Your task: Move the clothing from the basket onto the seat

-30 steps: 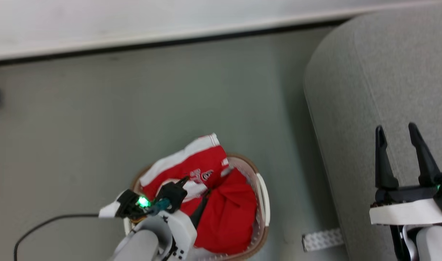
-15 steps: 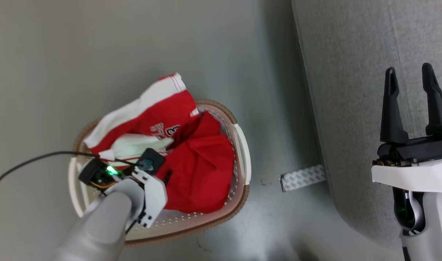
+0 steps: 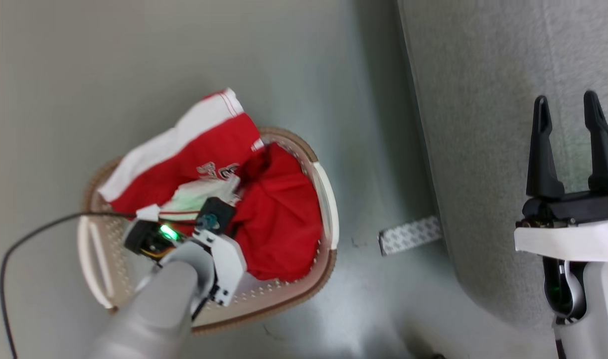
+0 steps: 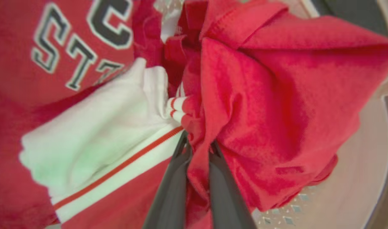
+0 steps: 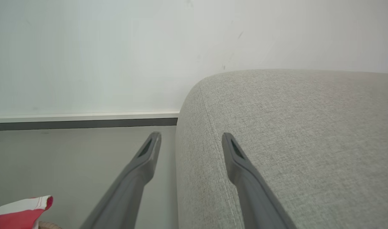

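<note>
The white basket (image 3: pixel 329 219) with a brown rim stands on the floor left of the grey seat (image 3: pixel 483 99). Red and white clothing (image 3: pixel 279 219) is heaped in it, and a white-trimmed piece hangs over the far rim. My left gripper (image 3: pixel 217 224) points down into the heap, its fingers hidden beneath the wrist. In the left wrist view the left gripper (image 4: pixel 197 143) is shut on a fold of red clothing (image 4: pixel 260 105) beside a lettered jersey (image 4: pixel 79 41). My right gripper (image 3: pixel 565 114) hangs open and empty over the seat (image 5: pixel 292 143); the right wrist view shows the right gripper (image 5: pixel 190 136) at the seat's edge.
A white perforated strip (image 3: pixel 408 234) lies on the grey floor between basket and seat. A black cable (image 3: pixel 40 229) trails left from my left arm. A pale wall with a dark baseboard (image 5: pixel 82 122) stands behind the seat. A corner of clothing (image 5: pixel 19 210) shows low left.
The head camera has tilted down, so the whole picture has shifted. My left gripper has turned downward into the clothing, its fingers now hidden under the wrist. The right gripper has stayed open.
</note>
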Tool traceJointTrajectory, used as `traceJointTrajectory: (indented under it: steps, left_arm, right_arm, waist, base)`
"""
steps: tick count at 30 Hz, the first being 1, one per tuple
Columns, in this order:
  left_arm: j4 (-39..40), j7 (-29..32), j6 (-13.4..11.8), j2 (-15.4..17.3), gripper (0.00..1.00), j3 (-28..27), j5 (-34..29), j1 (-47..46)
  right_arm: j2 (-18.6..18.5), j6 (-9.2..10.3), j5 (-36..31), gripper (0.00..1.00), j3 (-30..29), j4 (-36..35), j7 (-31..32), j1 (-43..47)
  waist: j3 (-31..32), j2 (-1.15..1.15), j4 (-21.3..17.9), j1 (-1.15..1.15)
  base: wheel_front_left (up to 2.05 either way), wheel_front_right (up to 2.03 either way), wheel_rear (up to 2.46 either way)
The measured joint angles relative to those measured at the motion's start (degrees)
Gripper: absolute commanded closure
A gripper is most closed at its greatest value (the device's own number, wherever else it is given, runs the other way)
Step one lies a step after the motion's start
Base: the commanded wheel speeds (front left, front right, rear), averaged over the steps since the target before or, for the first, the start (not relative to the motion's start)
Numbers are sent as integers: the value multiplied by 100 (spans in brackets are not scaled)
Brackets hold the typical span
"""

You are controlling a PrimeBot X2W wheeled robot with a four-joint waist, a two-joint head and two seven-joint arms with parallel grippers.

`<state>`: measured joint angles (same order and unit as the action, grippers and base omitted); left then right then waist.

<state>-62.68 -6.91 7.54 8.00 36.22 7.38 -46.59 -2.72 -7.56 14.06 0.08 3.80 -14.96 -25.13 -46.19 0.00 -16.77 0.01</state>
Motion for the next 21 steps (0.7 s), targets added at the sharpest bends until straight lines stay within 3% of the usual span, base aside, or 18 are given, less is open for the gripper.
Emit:
traceJointTrajectory:
  steps: [9, 21]
  left_arm:
    - [249, -528, 0, -304, 100, 112, 678, 686]
    - [1355, -368, -10, -453, 100, 286, 1491, 1564]
  right_arm:
    - [4, 0, -427, 0, -220, 319, 0, 687]
    - [5, 0, -764, 0, -569, 684, 0, 1741]
  waist:
    - [1193, 0, 403, -1]
    - [3019, 0, 1164, -2]
  base:
    - [0, 0, 0]
    - [0, 0, 0]
